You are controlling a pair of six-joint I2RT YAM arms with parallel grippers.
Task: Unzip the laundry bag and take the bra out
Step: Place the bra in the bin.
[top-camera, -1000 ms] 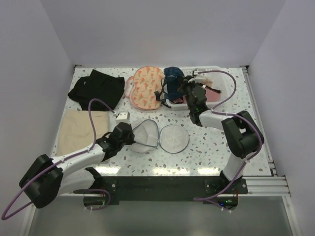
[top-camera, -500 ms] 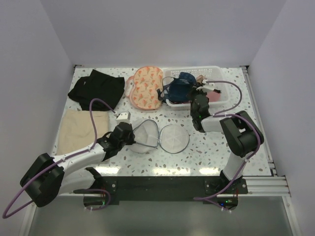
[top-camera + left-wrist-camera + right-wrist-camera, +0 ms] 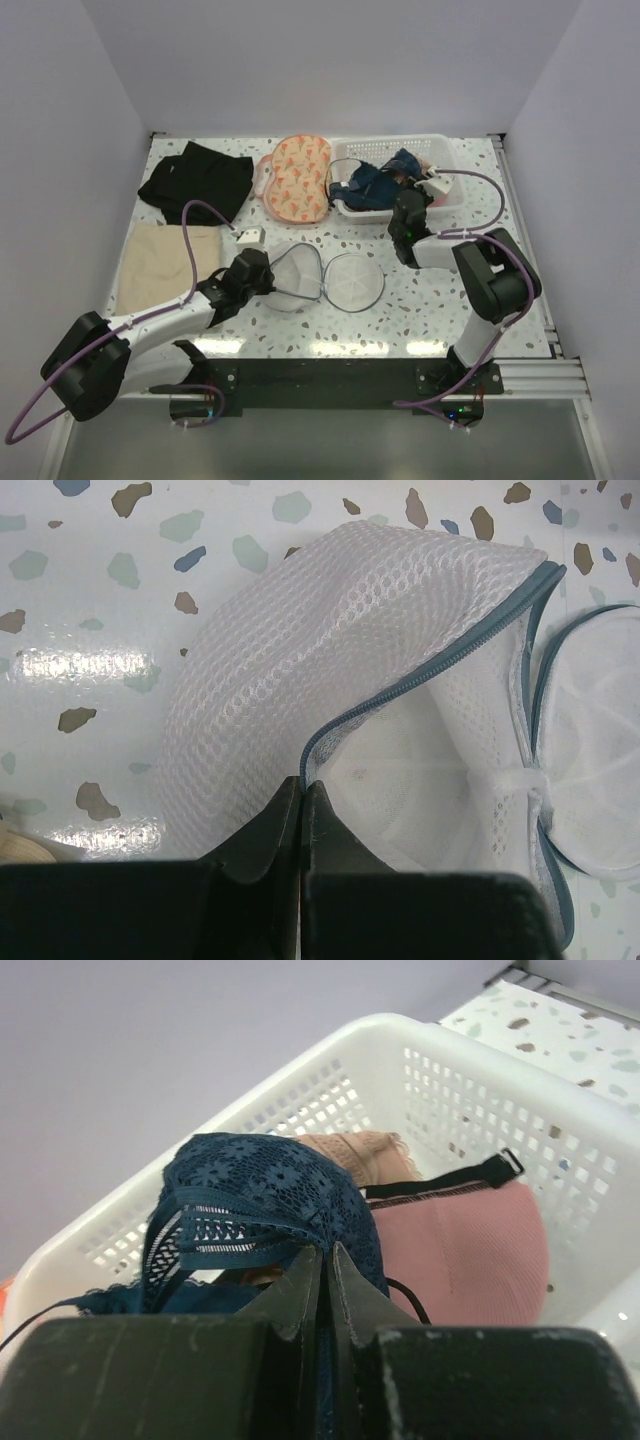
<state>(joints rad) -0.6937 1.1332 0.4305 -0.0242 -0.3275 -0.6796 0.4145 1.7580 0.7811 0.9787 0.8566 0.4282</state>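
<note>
The white mesh laundry bag [image 3: 325, 278] lies unzipped on the table, its two halves open side by side. My left gripper [image 3: 262, 272] is shut on the blue zipper edge of the laundry bag [image 3: 300, 680] at the left half. My right gripper [image 3: 407, 195] is shut on the dark blue lace bra [image 3: 375, 180] and holds it over the white basket [image 3: 445, 160]. In the right wrist view the bra [image 3: 260, 1195] hangs from the closed jaws above a pink garment [image 3: 470, 1250].
An orange patterned bra bag [image 3: 295, 180] lies left of the basket. Black clothing [image 3: 195, 180] sits at the back left, a beige cloth [image 3: 160, 262] at the left edge, and a small white block [image 3: 248, 237] near it.
My right gripper has carried the blue bra rightward from the basket's left edge to over its inside. The left arm has not moved.
</note>
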